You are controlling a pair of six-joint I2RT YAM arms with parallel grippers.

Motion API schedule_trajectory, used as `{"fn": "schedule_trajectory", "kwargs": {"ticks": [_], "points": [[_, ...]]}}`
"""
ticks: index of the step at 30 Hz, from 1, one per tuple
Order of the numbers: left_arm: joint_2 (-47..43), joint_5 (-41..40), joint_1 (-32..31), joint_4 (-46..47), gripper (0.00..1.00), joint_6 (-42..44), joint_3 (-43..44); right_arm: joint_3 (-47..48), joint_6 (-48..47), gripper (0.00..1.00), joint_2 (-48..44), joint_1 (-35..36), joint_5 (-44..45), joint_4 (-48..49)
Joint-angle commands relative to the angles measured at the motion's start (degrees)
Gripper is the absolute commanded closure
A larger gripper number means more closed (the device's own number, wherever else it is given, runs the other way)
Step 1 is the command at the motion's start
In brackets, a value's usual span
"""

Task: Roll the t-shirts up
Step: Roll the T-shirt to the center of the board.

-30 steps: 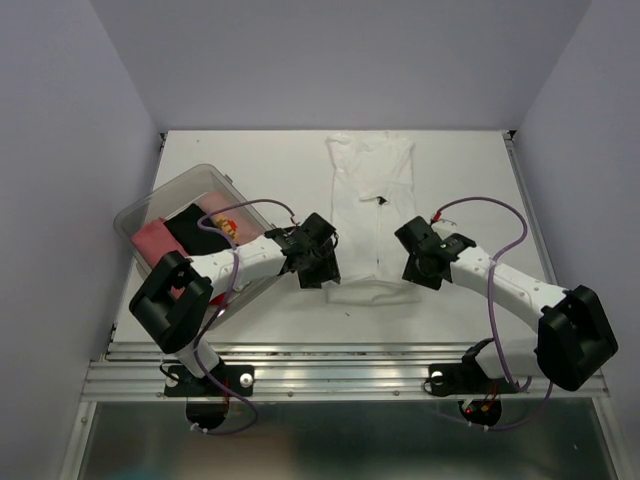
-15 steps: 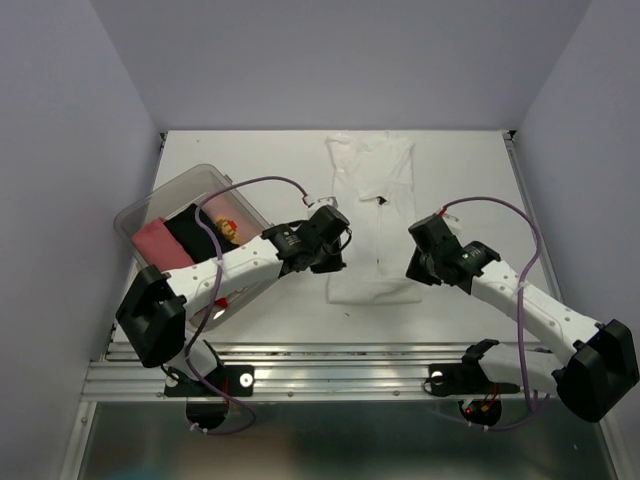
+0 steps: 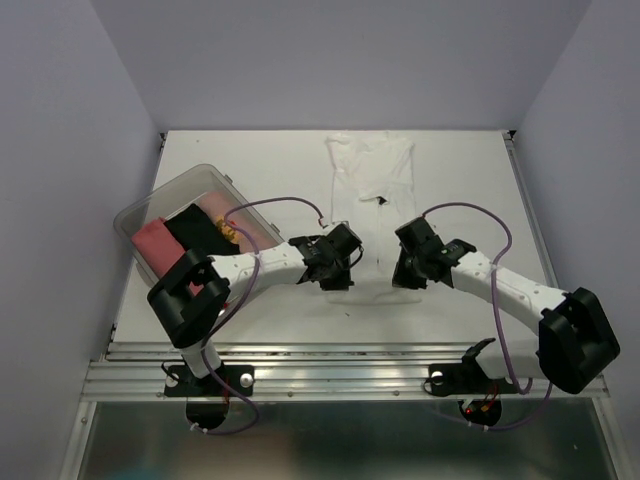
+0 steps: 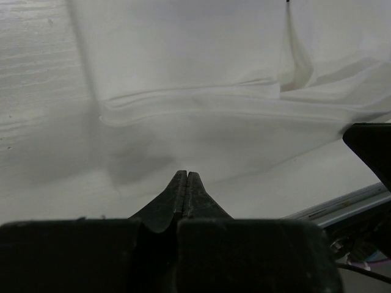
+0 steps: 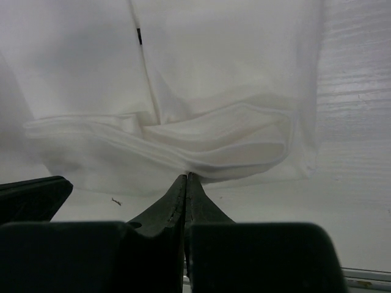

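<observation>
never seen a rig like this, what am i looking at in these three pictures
These are two robot arms bolted at the near edge of a table. The wide picture looks down from above and behind them, left arm on the left, right arm on the right. The two close-ups come from a camera on each wrist, looking along its fingers. A white t-shirt lies on the table, its near end folded into a low roll. The left gripper and right gripper are both shut at that end and only the right one seems to pinch the cloth. A clear plastic tub at the left holds a pink shirt, a black shirt and a printed shirt.
</observation>
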Motion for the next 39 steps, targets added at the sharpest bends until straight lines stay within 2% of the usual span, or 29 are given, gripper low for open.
{"fn": "schedule_trajectory", "kwargs": {"ticks": [1,6,10,14,16,20,23,27,31,39], "points": [[1.7,-2.2,0.4,1.5,1.00,0.3,0.6,0.6,-0.4,0.98,3.3,0.1,0.5,3.0],[4.1,-3.6,1.5,0.8,1.00,0.6,0.8,1.1,-0.4,0.95,7.3,0.1,4.1,3.7],[5.0,-5.0,1.7,0.3,1.00,1.1,0.6,3.2,-1.6,0.94,12.7,0.1,12.7,3.9],[5.2,-6.1,1.7,-0.4,1.00,1.6,0.9,5.7,-3.2,0.94,16.3,-0.5,15.8,3.8],[4.7,-6.3,1.7,-0.4,1.00,1.8,0.9,6.6,-3.4,0.95,15.5,-0.5,15.4,3.5],[4.6,-6.5,1.7,-0.6,1.00,2.3,0.9,5.5,-3.4,0.92,7.2,-0.5,13.2,2.5],[4.6,-6.4,1.7,-0.3,1.00,2.6,0.6,3.7,-3.1,0.90,2.8,-0.5,14.7,0.7],[5.3,-6.4,1.7,-0.2,1.00,2.8,0.6,0.8,-3.3,0.78,1.5,-3.0,16.4,-1.3],[5.4,-6.8,1.7,-0.5,1.00,3.1,0.5,-1.1,-6.6,0.65,-0.2,-6.8,12.8,-1.6],[6.3,-7.2,2.1,-0.9,1.00,3.7,0.7,-1.9,-8.1,0.64,0.0,-9.9,7.0,-2.8]]}}
